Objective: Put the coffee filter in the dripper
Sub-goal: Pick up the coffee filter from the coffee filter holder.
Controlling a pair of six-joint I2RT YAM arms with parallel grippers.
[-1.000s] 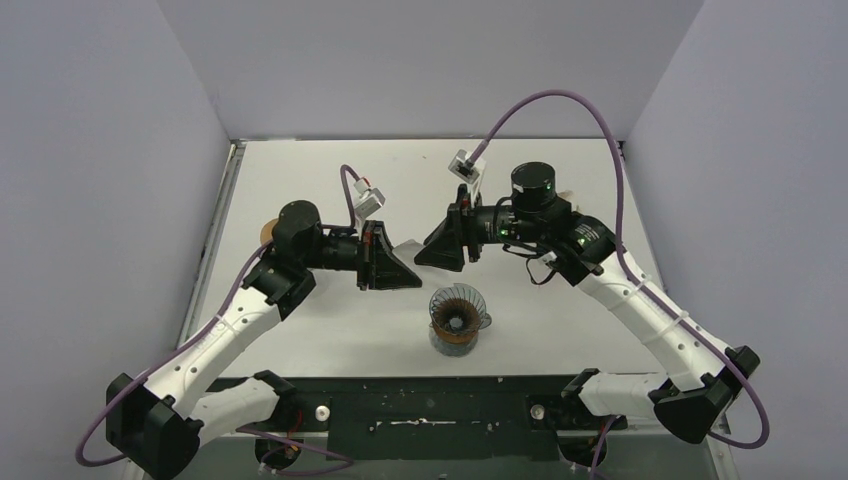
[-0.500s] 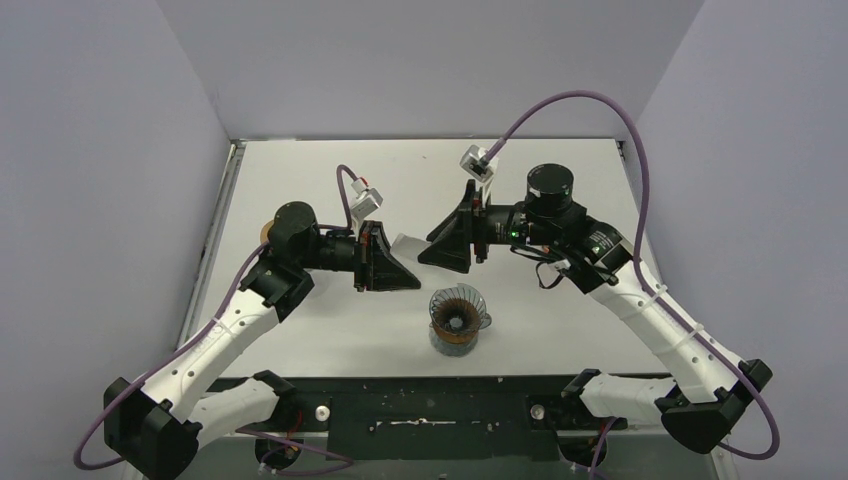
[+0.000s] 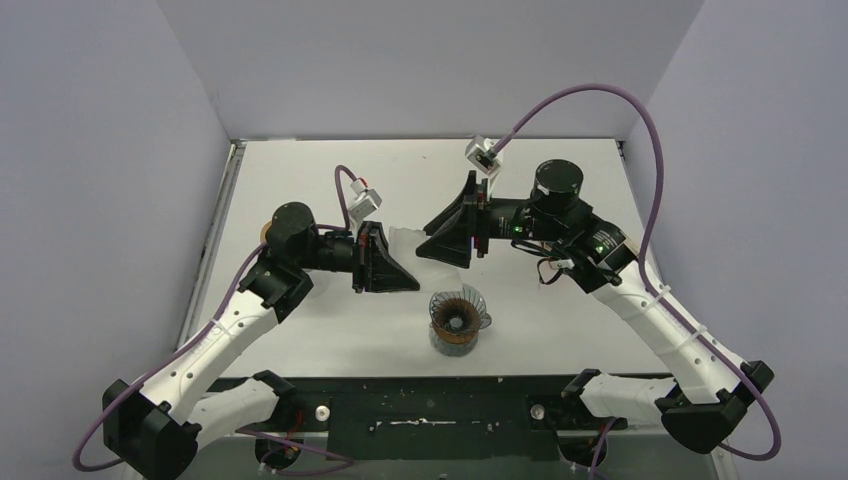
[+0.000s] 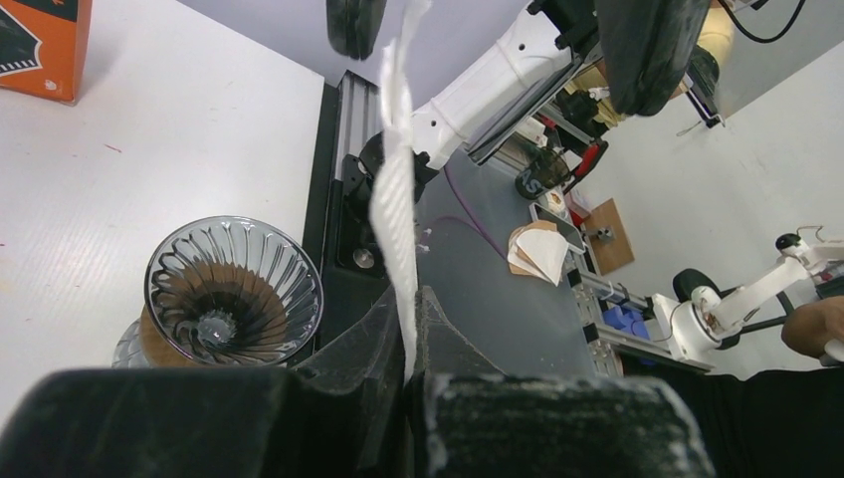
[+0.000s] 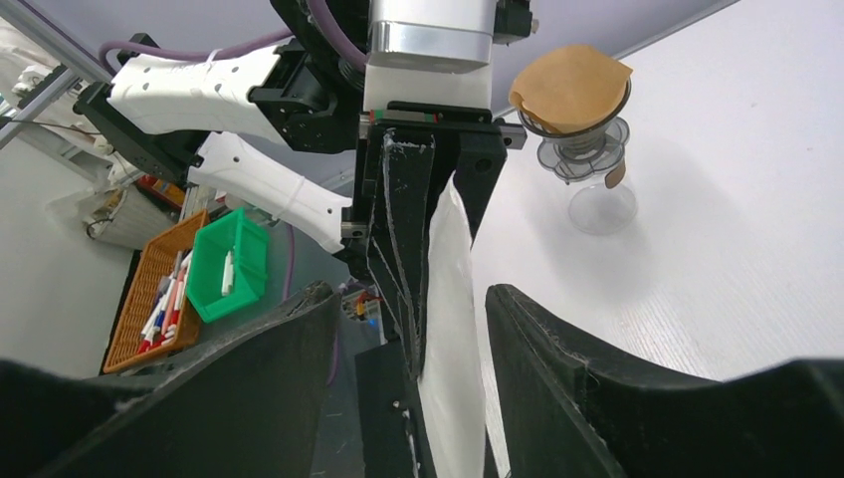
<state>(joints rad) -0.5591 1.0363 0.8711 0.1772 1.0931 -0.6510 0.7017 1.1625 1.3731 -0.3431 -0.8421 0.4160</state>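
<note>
We see the left gripper clamped tight on the coffee filter, pinching one edge so the white paper stands flat and edge-on in midair above the table. The right gripper faces it from the other side with its fingers spread apart. The filter's free end hangs in the gap between them, unpinched, lying closer to one finger than to the other. The dripper sits upright on the table near the front edge, between the two arms and just nearer to us than the meeting grippers, with its ribbed mouth open and nothing inside. Well behind the left arm, a tan-brown paper cone rests atop a glass vessel.
</note>
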